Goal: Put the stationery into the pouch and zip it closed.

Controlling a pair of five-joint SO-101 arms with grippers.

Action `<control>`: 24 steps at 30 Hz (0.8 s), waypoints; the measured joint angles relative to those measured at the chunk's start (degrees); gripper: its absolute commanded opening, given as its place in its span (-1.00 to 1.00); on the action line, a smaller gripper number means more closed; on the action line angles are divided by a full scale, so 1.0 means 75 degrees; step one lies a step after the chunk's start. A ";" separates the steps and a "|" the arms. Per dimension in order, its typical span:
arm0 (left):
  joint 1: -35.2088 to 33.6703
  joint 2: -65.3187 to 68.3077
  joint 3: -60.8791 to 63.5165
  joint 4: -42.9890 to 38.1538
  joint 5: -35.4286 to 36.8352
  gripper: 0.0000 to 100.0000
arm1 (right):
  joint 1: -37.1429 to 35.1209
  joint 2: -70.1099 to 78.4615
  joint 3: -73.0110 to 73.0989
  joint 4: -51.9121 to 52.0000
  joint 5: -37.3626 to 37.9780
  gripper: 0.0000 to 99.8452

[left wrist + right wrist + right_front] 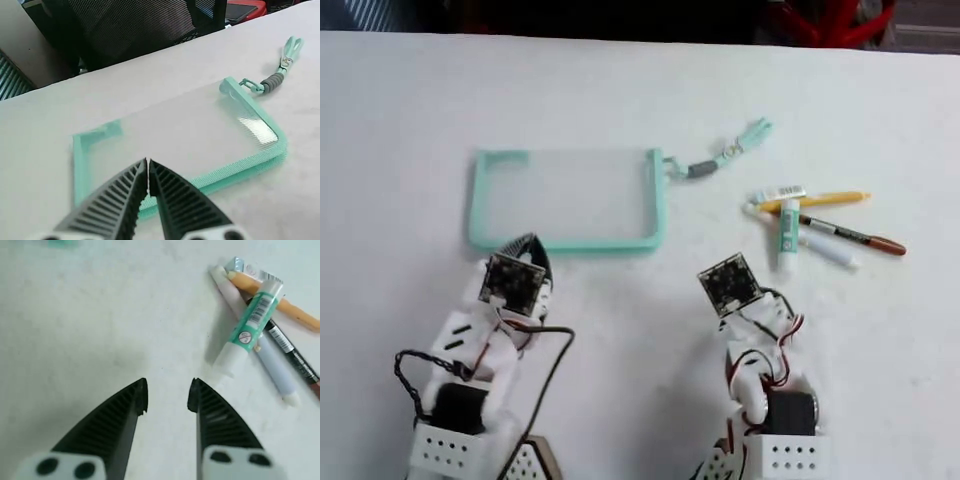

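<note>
I have the left end effector (148,167) clenched, its ribbed jaws pressed together on nothing, poised at the near edge of the pouch (565,198) close to its left corner; I cannot tell whether it touches the trim. The right end effector (167,390) is released, jaws apart and empty, over the bare surface (620,90), with the stationery just beyond its tips. The pouch lies flat, a clear panel in teal binding, well apart from the stationery off to its right. A short strap (705,168) trails from its far right corner, and I take that to be on the zip pull. Nothing is inside yet, so the whole job is still ahead. The stationery is a loose heap: a glue stick (250,320) lying across a pale pen (272,367), with a yellow pen (285,305) and a dark pen (292,352) touching alongside. Most of it looks light, stiff and round, so I expect things to roll when nudged. I would pinch the glue stick first, across the middle of its barrel, since it is the fattest and sits on top. The pouch looks limp and slick, likely to slide, so I would pin or lift it by the woven binding, not the clear film.
</note>
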 measured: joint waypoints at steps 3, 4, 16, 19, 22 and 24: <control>-0.0070 0.0000 0.0000 0.0000 0.0000 -0.93 | -0.0094 0.0000 0.0000 -0.0914 0.0000 -0.71; -0.0082 0.0000 0.0000 0.0000 0.0000 -0.93 | -0.0070 0.0000 0.0000 -0.1242 0.0000 -0.71; -0.0082 0.0000 0.0000 0.0000 0.0000 -0.93 | -0.1219 0.0000 -0.0141 -0.5697 -0.0023 -0.72; -0.0082 0.0000 0.0000 0.0000 0.0000 -0.93 | -0.1582 0.0000 -0.0141 -0.6189 -0.0023 -0.72; -0.0082 0.0000 0.0000 0.0000 0.0000 -0.93 | -0.2075 0.0000 -0.0176 -0.6693 -0.0023 -0.72; 0.0082 0.0000 0.0000 0.0070 0.0000 -0.93 | -0.2321 0.0000 -0.0316 -0.7221 -0.0023 -0.72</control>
